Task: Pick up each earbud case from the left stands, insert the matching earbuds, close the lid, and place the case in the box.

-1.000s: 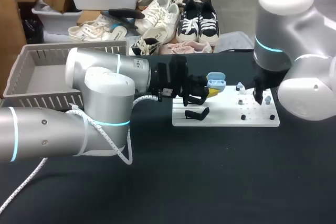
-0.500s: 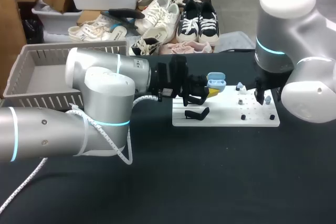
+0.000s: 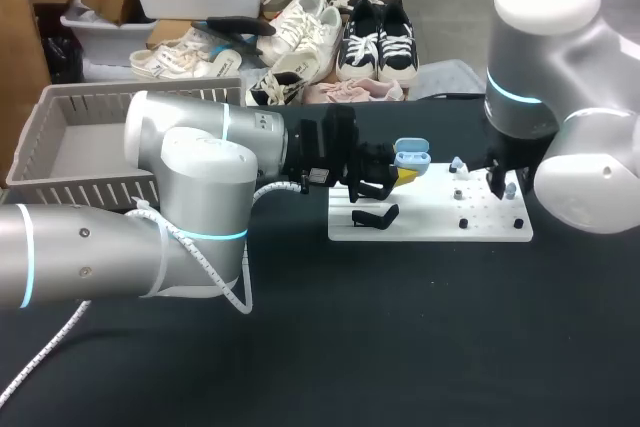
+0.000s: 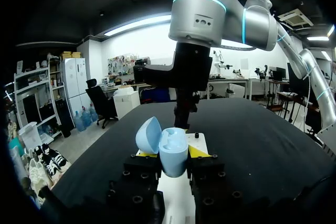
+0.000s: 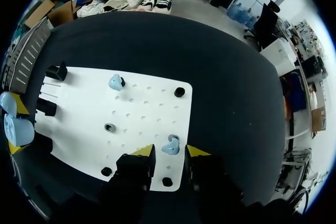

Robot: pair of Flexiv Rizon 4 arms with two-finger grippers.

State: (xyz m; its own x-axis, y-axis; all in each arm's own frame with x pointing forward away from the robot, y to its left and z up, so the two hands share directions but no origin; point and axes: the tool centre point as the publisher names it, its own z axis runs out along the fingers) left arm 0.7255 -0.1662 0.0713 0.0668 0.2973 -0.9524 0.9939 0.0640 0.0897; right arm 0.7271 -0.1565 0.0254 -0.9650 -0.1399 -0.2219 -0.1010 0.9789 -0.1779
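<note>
My left gripper is shut on a light blue earbud case, upright with its lid swung open; in the head view the earbud case hangs over the left end of the white board. My right gripper points down at the board's right part, open, with a light blue earbud between its fingers and a slim gap on each side. That same earbud sits beside the right gripper. A second earbud rests farther along the board.
A grey slatted box stands at the table's back left, behind my left arm. Black stands occupy the board's left end, and small black pegs dot its right part. Black tabletop spreads in front.
My right gripper's fingers have drawn closer together around the earbud, and the right arm has shifted slightly. The left arm and the case have not moved.
</note>
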